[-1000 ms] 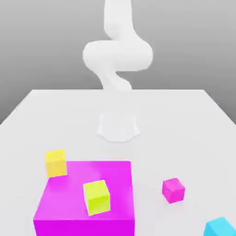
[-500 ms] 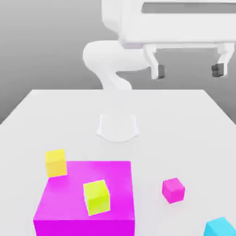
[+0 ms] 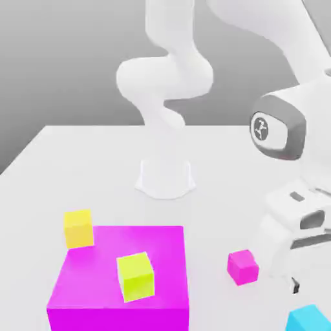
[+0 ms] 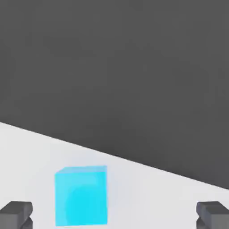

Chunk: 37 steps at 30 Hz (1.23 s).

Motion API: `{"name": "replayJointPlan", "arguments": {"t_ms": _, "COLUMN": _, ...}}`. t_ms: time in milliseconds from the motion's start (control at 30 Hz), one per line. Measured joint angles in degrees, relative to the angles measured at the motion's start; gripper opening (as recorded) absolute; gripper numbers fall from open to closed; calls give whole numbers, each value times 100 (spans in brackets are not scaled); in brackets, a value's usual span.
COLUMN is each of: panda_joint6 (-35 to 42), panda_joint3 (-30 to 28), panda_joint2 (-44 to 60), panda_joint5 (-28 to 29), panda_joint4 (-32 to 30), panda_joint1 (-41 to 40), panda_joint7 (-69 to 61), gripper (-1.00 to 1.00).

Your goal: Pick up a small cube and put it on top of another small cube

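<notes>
My gripper (image 4: 114, 215) is open wide, and its two dark fingertips (image 4: 16, 214) frame the table with nothing held between them. In the hand view a cyan cube (image 4: 81, 196) lies on the white table between the fingers, closer to one of them. In the exterior view the white hand (image 3: 302, 236) hangs low at the right, just above the cyan cube (image 3: 310, 319) at the near right corner. A small magenta cube (image 3: 243, 266) sits to the left of the hand. A lime cube (image 3: 136, 277) rests on a large magenta block (image 3: 90, 288).
A yellow cube (image 3: 79, 227) stands at the large block's far left corner. The robot's white base (image 3: 165, 178) is at the table's middle back. The table edge (image 4: 134, 161) runs close to the cyan cube.
The hand has come down from high at the exterior view's top right to just above the cyan cube. The cubes have not moved.
</notes>
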<state>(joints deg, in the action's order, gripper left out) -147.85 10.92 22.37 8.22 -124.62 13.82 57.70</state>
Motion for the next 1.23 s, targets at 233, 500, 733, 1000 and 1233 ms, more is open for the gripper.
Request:
{"name": "replayJointPlan", "arguments": {"t_ms": 233, "panda_joint6": -653, "panda_joint3": -219, "panda_joint2": 1006, "panda_joint5": 258, "panda_joint4": 202, "panda_joint1": 247, "panda_joint7": 205, "gripper": -100}}
{"name": "replayJointPlan", "arguments": {"t_ms": 500, "panda_joint6": -298, "panda_joint3": -90, "panda_joint2": 543, "panda_joint5": 121, "panda_joint4": 94, "panda_joint1": 151, "panda_joint7": 106, "gripper": -100}}
{"name": "replayJointPlan", "arguments": {"t_ms": 733, "panda_joint6": 535, "panda_joint3": -375, "panda_joint2": -914, "panda_joint5": -378, "panda_joint4": -491, "panda_joint1": -783, "panda_joint7": -865, "gripper": -100}}
{"name": "replayJointPlan", "arguments": {"t_ms": 1000, "panda_joint6": 1290, "panda_joint3": -1026, "panda_joint2": -2435, "panda_joint5": -831, "panda_joint4": -1234, "panda_joint1": -2145, "panda_joint7": -2054, "gripper": -100}}
{"name": "replayJointPlan", "arguments": {"t_ms": 1233, "panda_joint6": 565, "panda_joint3": -1006, "panda_joint2": -1973, "panda_joint5": -842, "panda_joint4": -1496, "panda_joint1": -2039, "panda_joint7": -2130, "gripper": 100}}
